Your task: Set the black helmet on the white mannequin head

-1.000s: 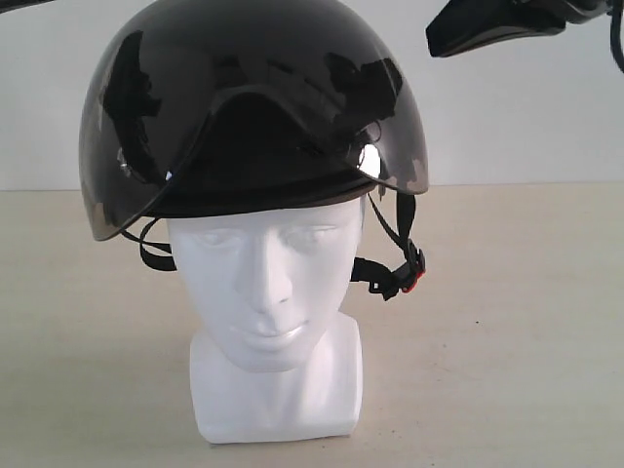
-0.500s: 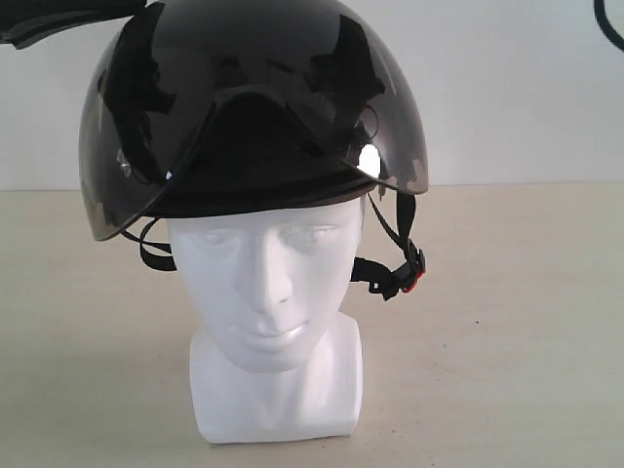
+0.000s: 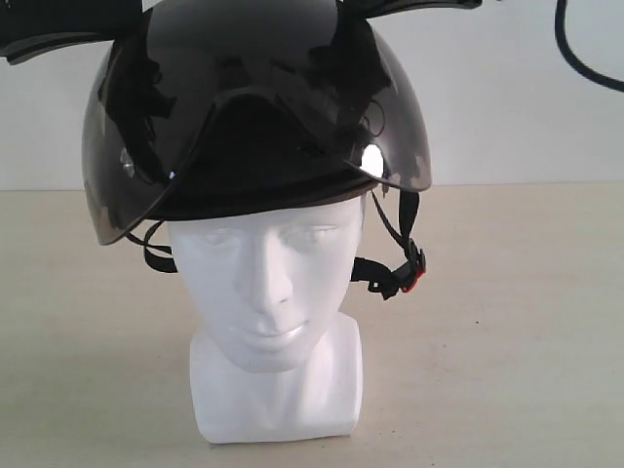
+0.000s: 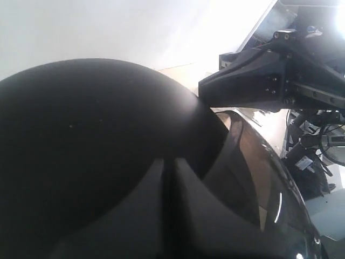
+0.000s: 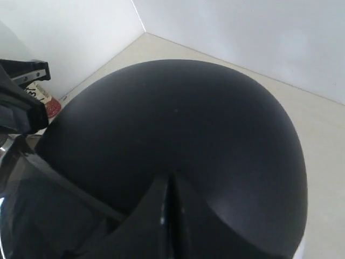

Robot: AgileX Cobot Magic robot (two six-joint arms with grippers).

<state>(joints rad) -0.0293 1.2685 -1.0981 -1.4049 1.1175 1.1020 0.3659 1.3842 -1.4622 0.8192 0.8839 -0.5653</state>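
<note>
**Q:** Exterior view: what is changing around the black helmet (image 3: 253, 107)?

**A:** The helmet is sitting on the white mannequin head (image 3: 268, 283) with its rim over the brow. The visor (image 3: 390, 146) is hanging lower on the left of the view, and the chin strap (image 3: 409, 273) is dangling beside the cheek. A second ago only the right arm was showing, clear of the shell. Now the left arm (image 3: 58, 29) and the right arm (image 3: 419, 8) are both closing on the crown, and the helmet is sitting slightly further right than half a second ago.

**Q:** How are the fingers standing?

**A:** In the left wrist view, the left gripper (image 4: 167, 162) is showing its fingers pressed together with only a thin seam between them. They are grasping nothing and pointing at the matte dome. The right gripper (image 5: 168, 178) is showing the same in the right wrist view.

**Q:** What is this implying for the task?

**A:** The placement is looking essentially complete. The arms are probably nudging the helmet level, which calls for light pressure, since the helmet overhangs the head on both sides.
</note>
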